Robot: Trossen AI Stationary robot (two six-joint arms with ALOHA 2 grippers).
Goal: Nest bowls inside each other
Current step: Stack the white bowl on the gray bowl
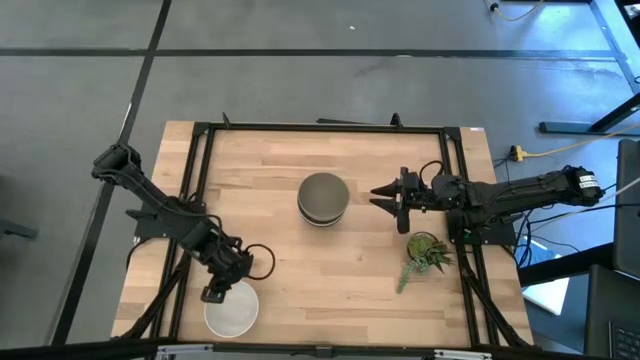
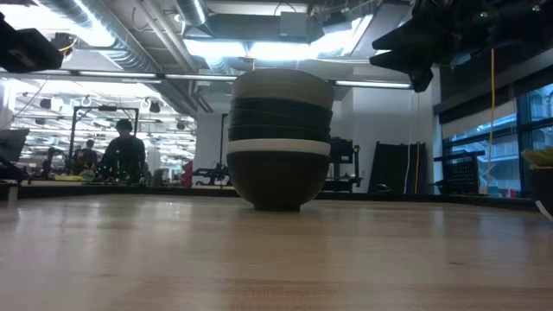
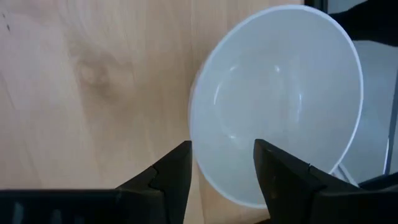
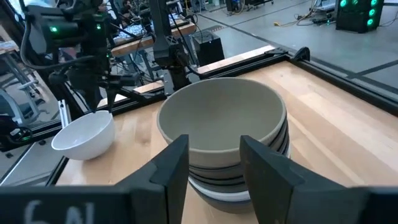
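My left end effector (image 1: pixel 212 294) hangs released over the near rim of the lone white bowl (image 1: pixel 231 309) at the counter's (image 1: pixel 280 270) front-left corner. My right end effector (image 1: pixel 385 196), also released, hovers just beside the nested stack (image 1: pixel 322 198) mid-counter, grey-green bowl (image 4: pixel 221 116) topmost.

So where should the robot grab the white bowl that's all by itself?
On its rim. The white bowl sits upright and open-topped near the table's front edge, so the left end effector, open just above it, should probably come straight down, one finger inside the wall and one outside.

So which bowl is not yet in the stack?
The white bowl at the table's front left edge, under the left gripper; the others sit nested mid-table.
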